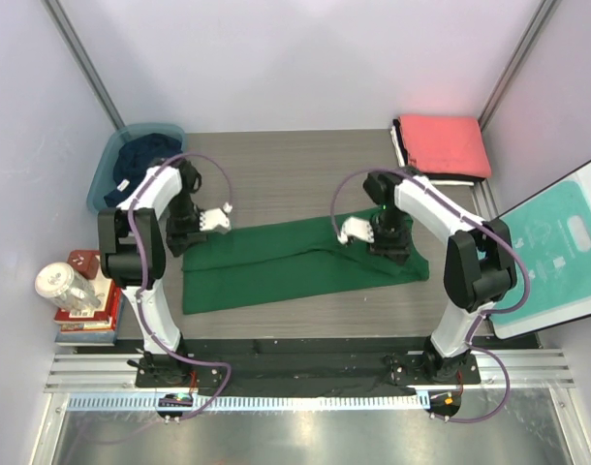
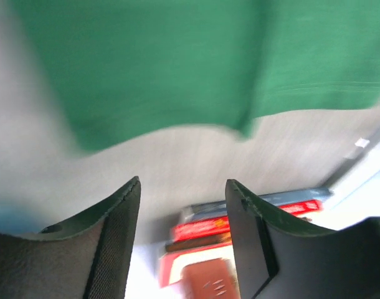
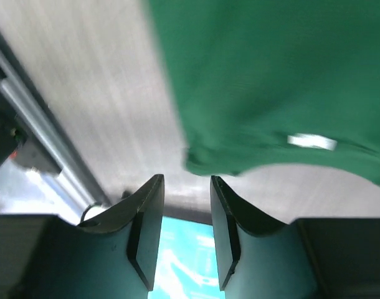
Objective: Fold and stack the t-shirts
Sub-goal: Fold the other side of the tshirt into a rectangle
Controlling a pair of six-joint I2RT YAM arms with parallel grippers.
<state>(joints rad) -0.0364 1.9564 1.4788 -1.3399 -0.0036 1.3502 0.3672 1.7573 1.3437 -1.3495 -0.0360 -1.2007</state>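
A dark green t-shirt (image 1: 295,262) lies on the table folded into a long band, running from lower left to right. My left gripper (image 1: 216,219) hovers just above the band's upper left end. In the left wrist view its jaws (image 2: 184,182) stand open and empty, with the green t-shirt (image 2: 177,62) ahead of them. My right gripper (image 1: 354,231) is over the band's upper edge near its right end. It (image 3: 186,179) is open too, holding nothing, the green cloth (image 3: 271,81) just beyond it. A navy t-shirt (image 1: 145,155) sits in the tub. A folded coral-red t-shirt (image 1: 441,145) tops a pile at the back right.
A teal plastic tub (image 1: 102,179) stands at the back left. Books with a jar (image 1: 77,295) on top sit at the left edge; the books (image 2: 240,224) also show past the left fingers. A teal-and-white board (image 1: 552,262) leans at the right. A metal rail (image 3: 47,143) runs nearby.
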